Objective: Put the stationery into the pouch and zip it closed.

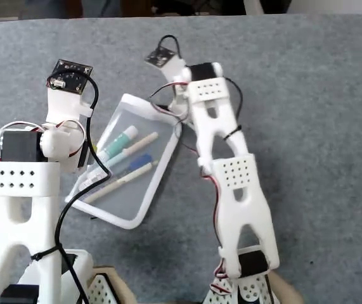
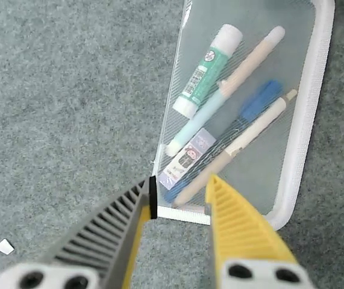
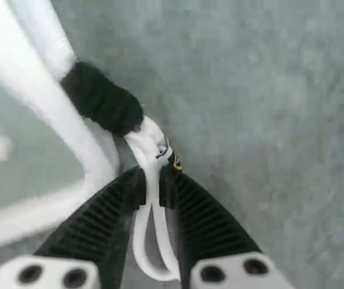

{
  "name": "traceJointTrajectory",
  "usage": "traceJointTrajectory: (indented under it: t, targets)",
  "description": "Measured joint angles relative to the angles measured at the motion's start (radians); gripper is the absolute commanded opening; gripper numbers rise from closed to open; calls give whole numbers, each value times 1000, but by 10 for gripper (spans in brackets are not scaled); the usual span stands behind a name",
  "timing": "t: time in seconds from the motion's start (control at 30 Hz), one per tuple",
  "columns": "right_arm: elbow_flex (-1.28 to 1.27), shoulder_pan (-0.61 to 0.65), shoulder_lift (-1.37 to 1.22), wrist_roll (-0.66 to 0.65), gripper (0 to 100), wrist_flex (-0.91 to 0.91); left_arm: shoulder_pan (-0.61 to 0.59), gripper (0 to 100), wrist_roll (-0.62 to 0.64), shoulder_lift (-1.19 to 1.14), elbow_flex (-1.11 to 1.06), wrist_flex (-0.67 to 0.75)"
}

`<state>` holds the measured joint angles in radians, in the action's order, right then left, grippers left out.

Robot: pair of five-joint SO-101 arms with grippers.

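Mottled grey felt table cover (image 1: 320,95) beneath a translucent, finely hatched mesh pouch with white piping (image 2: 316,90). Inside the pouch: green-and-white glue stick (image 2: 205,72), beige-and-mint pen (image 2: 238,75), blue pen (image 2: 261,97), cream pen (image 2: 250,135), white eraser with printed sleeve (image 2: 187,159). At the pouch's corner, white zipper pull (image 3: 150,141) pinched in the black ribbed right gripper (image 3: 155,174). Grey-and-yellow ribbed left gripper (image 2: 181,192) at the pouch's opposite end.

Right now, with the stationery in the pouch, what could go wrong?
The right hand pinches only the thin zipper pull, which could slip free under tension. The left hand straddles a corner of the pouch with jaws apart, so the pouch may drag along. The teal pen lies with its tip near the zip edge and could snag.
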<state>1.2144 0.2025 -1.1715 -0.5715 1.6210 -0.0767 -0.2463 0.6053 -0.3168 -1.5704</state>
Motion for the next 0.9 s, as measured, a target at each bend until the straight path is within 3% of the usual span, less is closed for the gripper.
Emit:
traceJointTrajectory:
  t: [0.13,0.43,0.53,0.73,0.9]
  targets:
    - [48,-92,-6,-2,12,115,0,163,0,0,0,0]
    - [-69,-284,37,-2,15,132,0,163,0,0,0,0]
    - [-127,-299,74,-11,37,132,0,163,0,0,0,0]
    - [-169,-293,123,-54,197,132,0,163,0,0,0,0]
    - [-219,-233,183,-57,211,135,0,163,0,0,0,0]
